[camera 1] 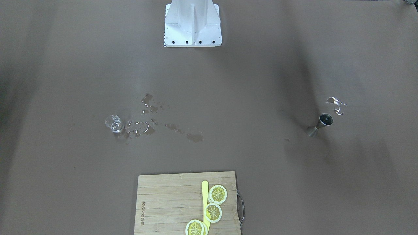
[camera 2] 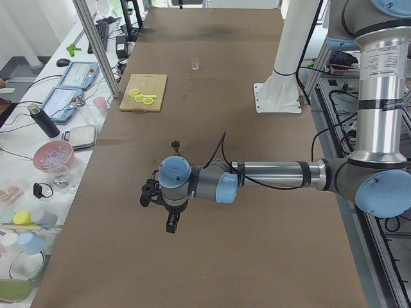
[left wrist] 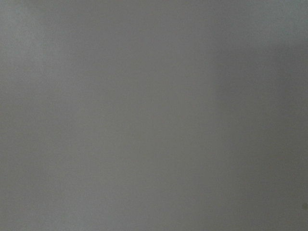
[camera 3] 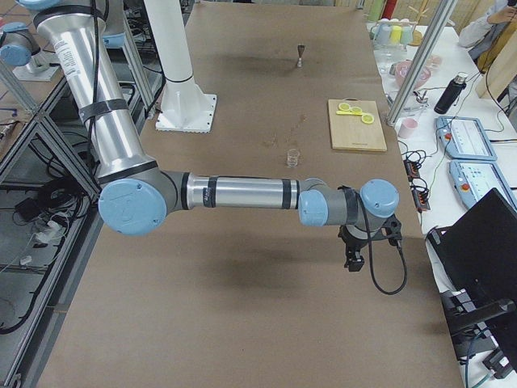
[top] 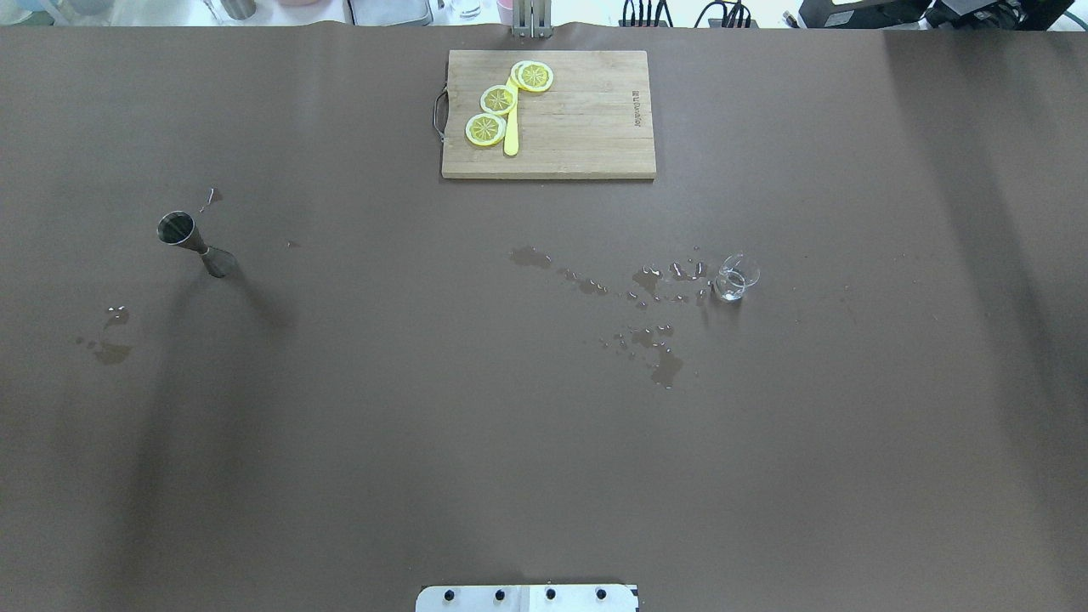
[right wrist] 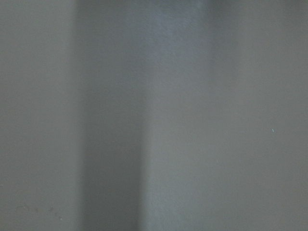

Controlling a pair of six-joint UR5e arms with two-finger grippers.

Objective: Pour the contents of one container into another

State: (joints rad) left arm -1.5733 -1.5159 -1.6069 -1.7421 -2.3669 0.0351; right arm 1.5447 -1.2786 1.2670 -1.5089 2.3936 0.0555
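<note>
A steel jigger (top: pixel 191 242) stands upright on the robot's left side of the brown table, also seen as the jigger (camera 1: pixel 321 124). A small clear glass (top: pixel 735 276) with a little water stands on the right side, also the glass (camera 1: pixel 114 124). My left gripper (camera 2: pixel 172 224) hangs above the table's left end, short of the jigger (camera 2: pixel 174 145). My right gripper (camera 3: pixel 353 260) hangs above the right end, apart from the glass (camera 3: pixel 293 156). Both show only in the side views, and they are open. The wrist views show only bare table.
Water puddles (top: pixel 654 340) spread left of the glass, and smaller ones (top: pixel 110 340) lie near the jigger. A wooden cutting board (top: pixel 586 119) with lemon slices (top: pixel 497 100) and a yellow knife (top: pixel 512 136) sits at the far middle. The robot base (camera 1: pixel 192 23) stands at the near edge.
</note>
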